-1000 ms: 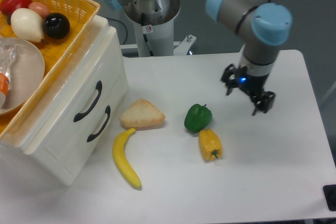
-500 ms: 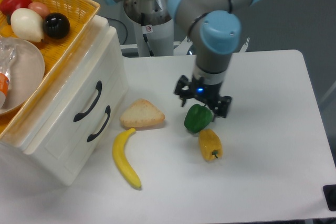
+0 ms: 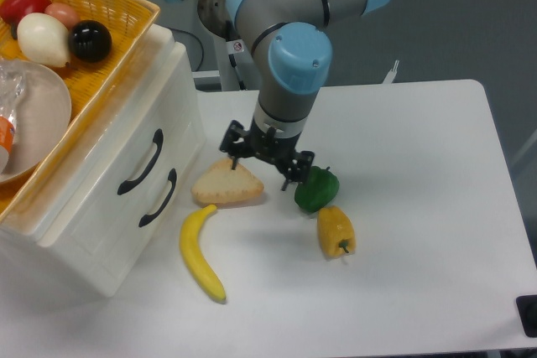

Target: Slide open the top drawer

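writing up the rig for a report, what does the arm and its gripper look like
The arm is built of thick grey metallic tubes with rounded light blue caps at the joints. It rises from a silver-grey cylindrical base that carries a small red and white sticker. The gripper is small, black and angular, with two dark fingers mounted under a grey wrist. No loose cables run along the arm.

Drawers in the white cabinet (image 3: 92, 232): two, the top drawer (image 3: 126, 153) and a lower drawer (image 3: 164, 207), one black handle each. On the table (image 3: 419, 232): one bread slice (image 3: 220, 189), one banana (image 3: 200, 256), two peppers, one green pepper (image 3: 319, 190) and one yellow pepper (image 3: 336, 230). One yellow basket (image 3: 109, 6) holds four rounded items. One bowl (image 3: 38, 111), contents unclear at the frame edge.
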Motion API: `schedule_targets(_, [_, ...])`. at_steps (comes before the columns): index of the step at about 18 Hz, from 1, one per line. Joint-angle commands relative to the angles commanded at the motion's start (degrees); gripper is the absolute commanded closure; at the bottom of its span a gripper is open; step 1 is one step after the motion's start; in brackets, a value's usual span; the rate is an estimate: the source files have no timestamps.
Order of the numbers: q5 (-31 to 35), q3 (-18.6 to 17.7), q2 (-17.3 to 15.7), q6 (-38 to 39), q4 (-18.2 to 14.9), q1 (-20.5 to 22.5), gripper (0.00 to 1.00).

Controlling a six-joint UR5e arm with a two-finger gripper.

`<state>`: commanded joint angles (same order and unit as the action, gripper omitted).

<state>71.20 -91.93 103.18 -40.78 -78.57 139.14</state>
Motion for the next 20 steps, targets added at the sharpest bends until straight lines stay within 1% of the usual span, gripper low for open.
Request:
schedule_targets(2, [-0.09,0.70,0.17,0.35,-0.27,-1.58,0.00])
schedule_targets(5, [-1.76,2.63,1.23,4.03,-0.18,-3.08,0.00])
schedule_targets(7, [-2.11,3.25,1.49,5.18,-0.10,-3.61,0.00])
schedule_targets(13, [-4.22,3.25,1.76,5.27,-0.45,-5.10,0.00])
schedule_targets(15, [-6.06,3.25,2.02,5.19,-0.45,-5.10,0.00])
schedule_targets(17, [-8.00,3.25,2.29,5.19,-1.23,-4.93,0.00])
schedule_targets(20, [-8.27,3.25,2.29,5.10,-2.20,-4.75,0.00])
